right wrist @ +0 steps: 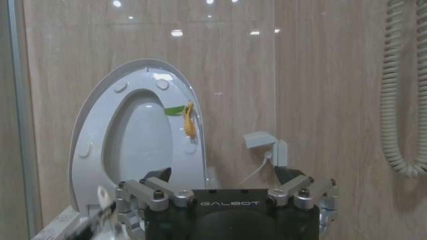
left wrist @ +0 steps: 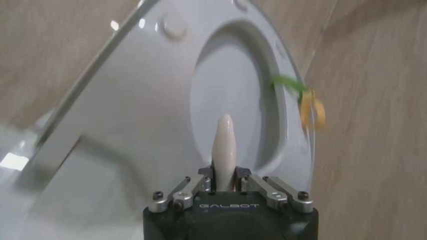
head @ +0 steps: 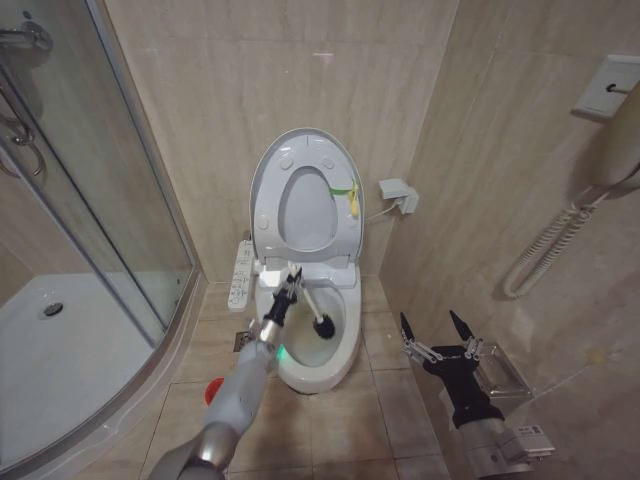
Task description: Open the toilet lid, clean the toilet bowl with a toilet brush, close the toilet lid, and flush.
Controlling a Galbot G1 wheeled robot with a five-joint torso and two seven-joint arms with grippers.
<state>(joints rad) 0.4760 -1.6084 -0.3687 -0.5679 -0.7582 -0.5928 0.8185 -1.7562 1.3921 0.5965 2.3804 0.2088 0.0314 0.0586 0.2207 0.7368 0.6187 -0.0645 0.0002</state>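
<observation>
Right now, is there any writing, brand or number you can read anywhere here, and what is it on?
"GALBOT" on the body of the left gripper, which holds the toilet brush.
"GALBOT" on the body of the right gripper, open beside the toilet.
The control panel beside the seat has markings, too small to read.
The tag on the raised toilet lid shows no readable text.

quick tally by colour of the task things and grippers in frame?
White: 3 - toilet lid, toilet bowl, toilet brush (white handle, black head)
Black: 2 - left gripper shut on the brush handle, right gripper with jaws open, off to the side
Total: 5
</observation>
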